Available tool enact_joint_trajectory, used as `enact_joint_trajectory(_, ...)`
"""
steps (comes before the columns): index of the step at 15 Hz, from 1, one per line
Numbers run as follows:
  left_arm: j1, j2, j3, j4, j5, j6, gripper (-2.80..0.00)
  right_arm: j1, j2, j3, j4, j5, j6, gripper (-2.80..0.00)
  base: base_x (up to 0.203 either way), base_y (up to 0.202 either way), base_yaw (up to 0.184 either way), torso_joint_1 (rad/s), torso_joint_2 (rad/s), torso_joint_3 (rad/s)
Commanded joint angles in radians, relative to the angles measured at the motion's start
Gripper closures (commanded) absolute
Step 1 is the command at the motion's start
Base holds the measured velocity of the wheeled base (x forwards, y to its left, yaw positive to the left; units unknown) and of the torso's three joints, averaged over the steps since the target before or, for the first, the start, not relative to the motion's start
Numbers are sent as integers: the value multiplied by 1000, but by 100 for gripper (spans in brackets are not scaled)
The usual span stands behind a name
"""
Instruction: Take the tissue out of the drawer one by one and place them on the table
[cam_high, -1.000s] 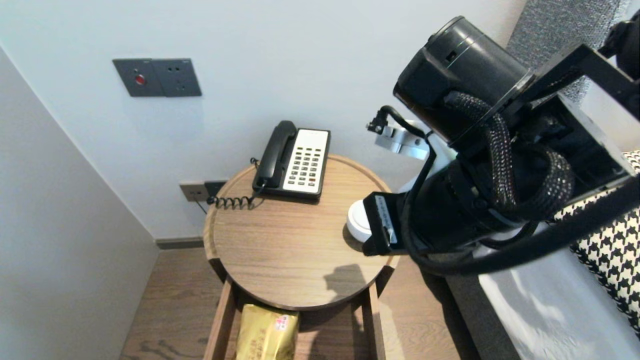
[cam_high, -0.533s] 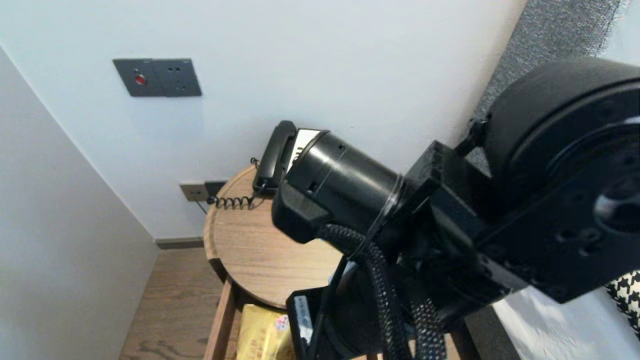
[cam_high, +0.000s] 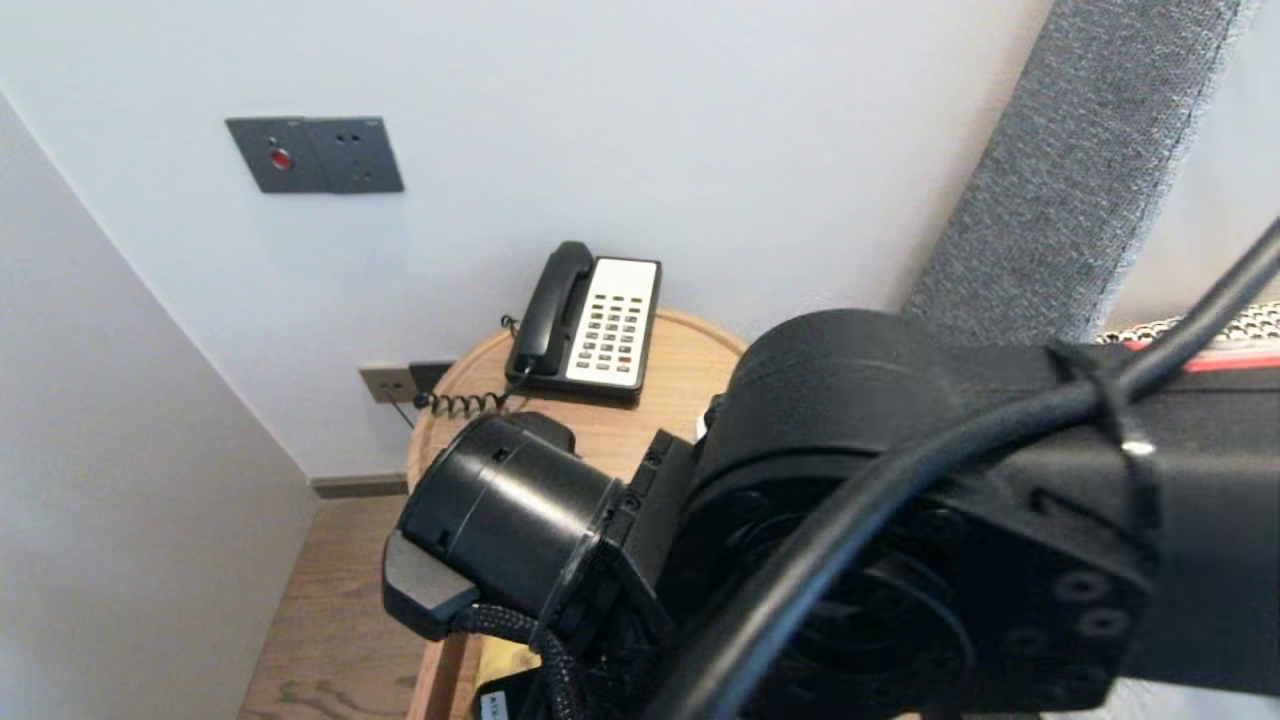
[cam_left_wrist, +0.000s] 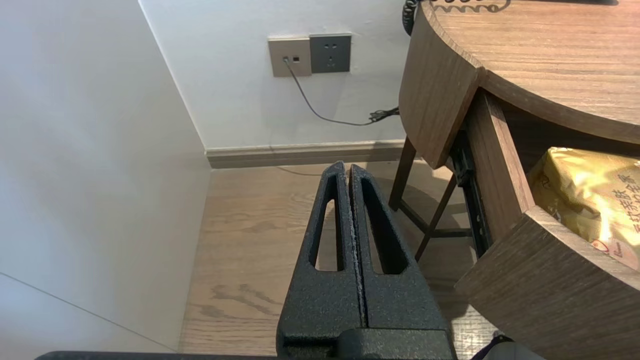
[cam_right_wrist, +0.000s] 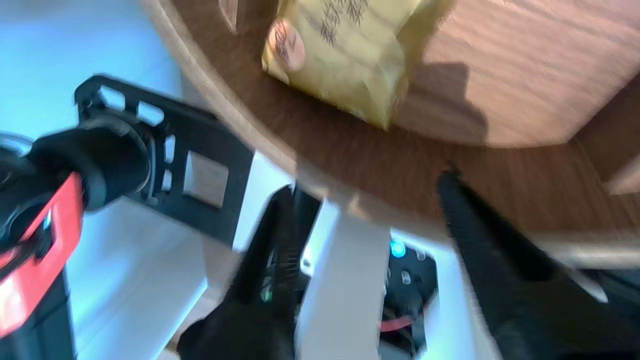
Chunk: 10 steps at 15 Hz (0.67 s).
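Observation:
A gold packet (cam_right_wrist: 345, 55) lies in the open drawer (cam_right_wrist: 500, 75) under the round wooden table (cam_high: 680, 370). My right gripper (cam_right_wrist: 366, 184) hangs open over the drawer's front edge, a short way from the packet, with nothing held between its fingers (cam_right_wrist: 280, 225). In the head view the right arm (cam_high: 900, 520) fills the lower right and hides that gripper and most of the drawer. My left gripper (cam_left_wrist: 348, 170) is shut and empty, parked low over the wooden floor beside the drawer (cam_left_wrist: 540, 280); the gold packet (cam_left_wrist: 585, 190) shows there too.
A black and white desk phone (cam_high: 590, 320) stands at the back of the table, its coiled cord hanging off the edge. A wall socket (cam_left_wrist: 310, 54) with a cable sits low behind the table. A grey headboard (cam_high: 1080, 170) rises at the right, a white wall closes the left.
The right arm has swung from the table's right side across and down toward the open drawer, and now covers most of the tabletop and the drawer in the head view.

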Motion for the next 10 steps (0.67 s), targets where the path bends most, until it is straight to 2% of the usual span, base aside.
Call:
enact_joint_trajectory(1, 0, 1, 0, -1, 2, 0, 0, 4, 71, -3, -28, -25, 7, -280, 0, 0, 0, 0, 0, 0)
enact_joint_trajectory(5, 0, 1, 0, -1, 1, 0, 0, 4, 124, -3, -104, -130, 46, -280, 0, 0, 0, 0, 0, 0)
enact_joint_trajectory(10, 0, 1, 0, -1, 1, 0, 0, 6, 157, -3, -132, -173, 47, -280, 0, 0, 0, 0, 0, 0)
